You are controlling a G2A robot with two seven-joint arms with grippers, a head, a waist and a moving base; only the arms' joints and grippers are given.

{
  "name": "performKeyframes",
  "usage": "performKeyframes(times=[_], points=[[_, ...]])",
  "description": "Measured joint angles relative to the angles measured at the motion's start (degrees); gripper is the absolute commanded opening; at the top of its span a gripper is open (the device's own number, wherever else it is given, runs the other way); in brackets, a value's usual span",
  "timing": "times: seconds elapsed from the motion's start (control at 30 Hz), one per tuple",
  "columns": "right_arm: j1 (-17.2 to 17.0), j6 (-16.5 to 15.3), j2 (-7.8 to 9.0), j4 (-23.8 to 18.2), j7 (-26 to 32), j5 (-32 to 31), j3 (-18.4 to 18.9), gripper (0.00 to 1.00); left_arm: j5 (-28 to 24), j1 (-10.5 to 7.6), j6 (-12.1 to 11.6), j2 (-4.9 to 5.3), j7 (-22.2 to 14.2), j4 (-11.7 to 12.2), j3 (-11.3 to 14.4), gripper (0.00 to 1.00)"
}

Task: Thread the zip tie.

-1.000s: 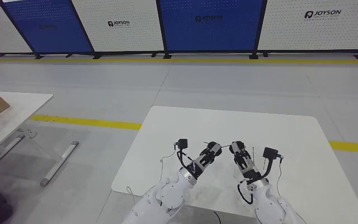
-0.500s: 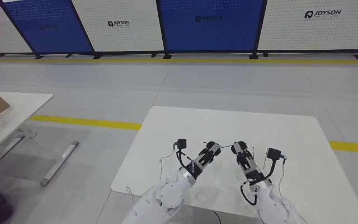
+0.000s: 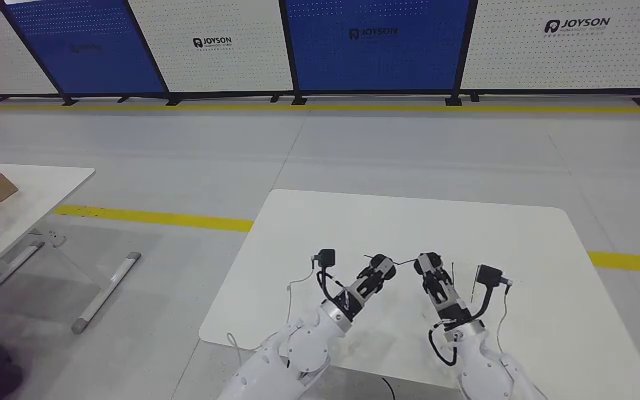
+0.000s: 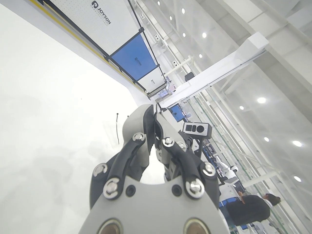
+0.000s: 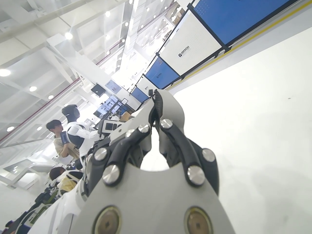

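A thin black zip tie (image 3: 402,262) stretches between my two grippers above the near part of the white table (image 3: 420,215). My left gripper (image 3: 378,266) is shut on one end, its fingers pressed together in the left wrist view (image 4: 155,113). My right gripper (image 3: 428,266) is shut on the other end; a short black tip of the zip tie (image 5: 151,91) sticks out past its closed fingers (image 5: 156,103). The two grippers face each other a short gap apart.
A second black zip tie (image 4: 117,129) lies flat on the table just beyond the right gripper, seen from above as a short dark line (image 3: 452,270). Bare tabletop spreads toward the far edge. Blue and white panels (image 3: 378,45) stand behind a yellow floor line.
The right arm has shifted slightly to the right. The left arm has kept still, and the zip tie stays held between both grippers.
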Motion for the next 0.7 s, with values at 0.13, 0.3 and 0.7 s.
performKeyframes(times=[0.13,0.3,0.7], points=[[-0.20,-0.21,-0.01,-0.05,0.30,-0.61,0.10,0.33,0.00,0.15,0.00,0.10,0.10,-0.14,-0.21,0.00],[-0.57,-0.99,0.01,-0.12,0.47,-1.10,0.34,0.28,0.00,0.11,0.00,0.15,0.27,-0.04,-0.15,0.00],[-1.03,-1.13,0.09,-0.40,1.50,-3.04,0.26,0.19,0.33,-0.03,0.00,0.23,1.34,-0.21,0.01,0.00]])
